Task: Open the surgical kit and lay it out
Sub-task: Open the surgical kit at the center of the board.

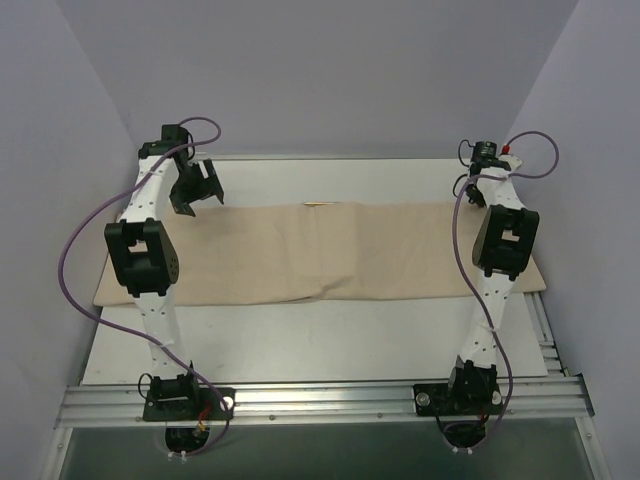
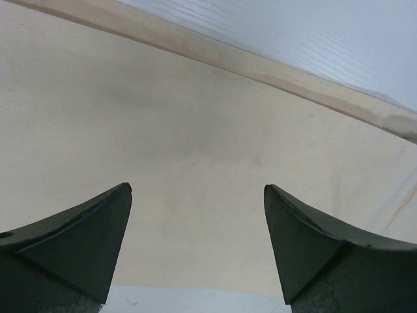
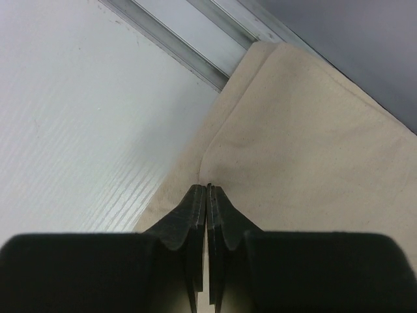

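Note:
The beige cloth wrap (image 1: pixel 330 250) lies folded in a long flat band across the white table. My left gripper (image 1: pixel 195 190) hovers over its far left end, open and empty; in the left wrist view the cloth (image 2: pixel 195 130) fills the space between the spread jaws of the left gripper (image 2: pixel 195 188). My right gripper (image 1: pixel 478 185) is at the far right end. In the right wrist view it (image 3: pixel 206 186) is shut, with its tips pinching the edge of the cloth's upper layer (image 3: pixel 306 143). The steel tray and the forceps are hidden.
The white table top (image 1: pixel 320 340) shows in front of and behind the cloth. An aluminium rail (image 3: pixel 189 39) runs along the table's right side, and another rail (image 1: pixel 320 400) carries the arm bases. Grey walls close in the left, right and back.

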`<action>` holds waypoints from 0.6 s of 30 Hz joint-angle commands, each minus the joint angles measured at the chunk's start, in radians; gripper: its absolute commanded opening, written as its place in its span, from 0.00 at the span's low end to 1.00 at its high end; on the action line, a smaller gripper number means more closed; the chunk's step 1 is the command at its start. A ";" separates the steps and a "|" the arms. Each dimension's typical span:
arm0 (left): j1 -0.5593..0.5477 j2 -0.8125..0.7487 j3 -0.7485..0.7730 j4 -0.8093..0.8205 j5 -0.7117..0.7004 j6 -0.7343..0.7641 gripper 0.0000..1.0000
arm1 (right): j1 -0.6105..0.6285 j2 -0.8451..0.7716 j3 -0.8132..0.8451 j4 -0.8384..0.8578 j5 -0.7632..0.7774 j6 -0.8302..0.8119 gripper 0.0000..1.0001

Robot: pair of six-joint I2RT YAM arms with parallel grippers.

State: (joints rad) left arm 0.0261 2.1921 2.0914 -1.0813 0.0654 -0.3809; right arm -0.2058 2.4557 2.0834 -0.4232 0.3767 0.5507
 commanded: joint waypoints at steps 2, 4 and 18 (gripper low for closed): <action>0.001 -0.009 -0.001 0.009 0.007 0.000 0.91 | -0.017 -0.043 0.000 -0.014 0.027 0.009 0.00; 0.001 -0.012 -0.004 0.006 -0.001 0.000 0.91 | -0.017 -0.057 0.006 -0.017 0.028 0.011 0.00; 0.075 0.015 0.059 -0.069 -0.081 0.000 0.97 | 0.032 -0.317 -0.112 -0.276 -0.081 0.003 0.00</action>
State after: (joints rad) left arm 0.0631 2.1963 2.0922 -1.1099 0.0170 -0.3828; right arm -0.1997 2.2940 2.0369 -0.5953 0.3229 0.5594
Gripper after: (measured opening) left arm 0.971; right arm 0.028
